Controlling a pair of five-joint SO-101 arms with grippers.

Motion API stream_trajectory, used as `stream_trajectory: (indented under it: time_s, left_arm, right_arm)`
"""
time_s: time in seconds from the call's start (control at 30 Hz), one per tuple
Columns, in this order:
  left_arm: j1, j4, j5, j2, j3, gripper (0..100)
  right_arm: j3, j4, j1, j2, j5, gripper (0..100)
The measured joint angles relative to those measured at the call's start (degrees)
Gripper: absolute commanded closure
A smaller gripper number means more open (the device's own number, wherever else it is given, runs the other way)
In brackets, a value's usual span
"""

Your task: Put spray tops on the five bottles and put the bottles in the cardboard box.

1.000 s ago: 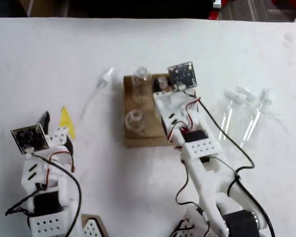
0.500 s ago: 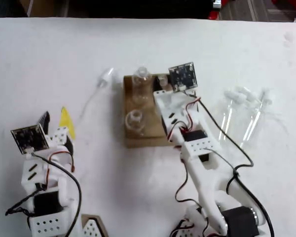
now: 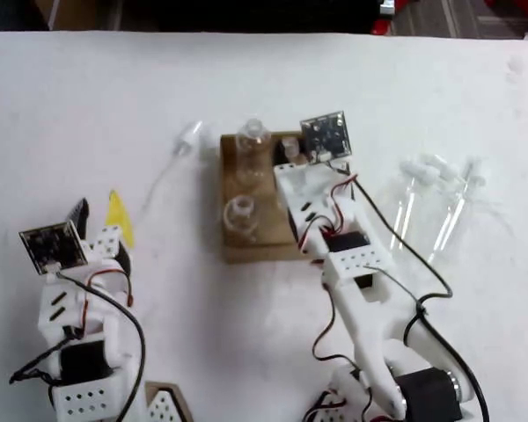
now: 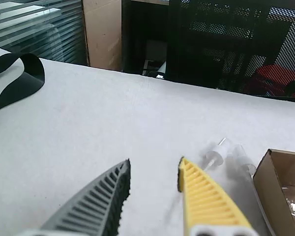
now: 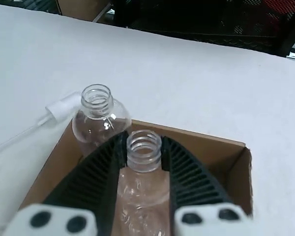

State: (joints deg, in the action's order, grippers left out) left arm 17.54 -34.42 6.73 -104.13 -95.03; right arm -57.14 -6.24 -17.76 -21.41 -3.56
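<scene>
The open cardboard box point(image 3: 231, 251) lies mid-table. My right gripper point(image 5: 144, 141) is shut on the neck of a clear uncapped bottle point(image 5: 143, 152), held upright inside the box point(image 5: 206, 140). A second open bottle point(image 5: 97, 112) stands just beyond it in the box's far corner point(image 3: 253, 141), and a third bottle point(image 3: 240, 215) stands nearer in the box. One white spray top point(image 3: 189, 136) with its tube lies on the table left of the box, also in the left wrist view point(image 4: 216, 156). My left gripper point(image 4: 154, 172) hangs open and holds nothing at the near left point(image 3: 99, 215).
Several spray tops with long tubes point(image 3: 436, 176) lie on the table right of the box. A black strap point(image 4: 14, 78) curls at the far left. The right arm point(image 3: 352, 264) stretches from the front edge over the box's right side. White table point(image 3: 114, 88) surrounds the box.
The right arm's base end has shifted slightly. Its gripper stays shut on the bottle in the box. The left arm has not moved.
</scene>
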Motion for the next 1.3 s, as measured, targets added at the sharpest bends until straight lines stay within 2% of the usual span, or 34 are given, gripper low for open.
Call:
stream_trajectory:
  time_s: [0.4, 0.6, 1.0, 1.13, 1.3]
  left_arm:
    - [0.0, 0.0, 0.0, 0.0, 0.0, 85]
    - [0.0, 0.0, 0.0, 0.0, 0.0, 85]
    - [0.0, 0.0, 0.0, 0.0, 0.0, 85]
    - [0.0, 0.0, 0.0, 0.0, 0.0, 85]
    - [0.0, 0.0, 0.0, 0.0, 0.0, 85]
  right_arm:
    - [0.0, 0.0, 0.0, 0.0, 0.0, 97.7]
    - [0.0, 0.0, 0.0, 0.0, 0.0, 85.6]
    - [0.0, 0.1, 0.0, 0.0, 0.0, 85.0]
    - [1.2, 6.3, -1.2, -2.5, 0.0, 80.0]
    - [10.0, 21.6, -1.6, -6.2, 0.4, 78.3]
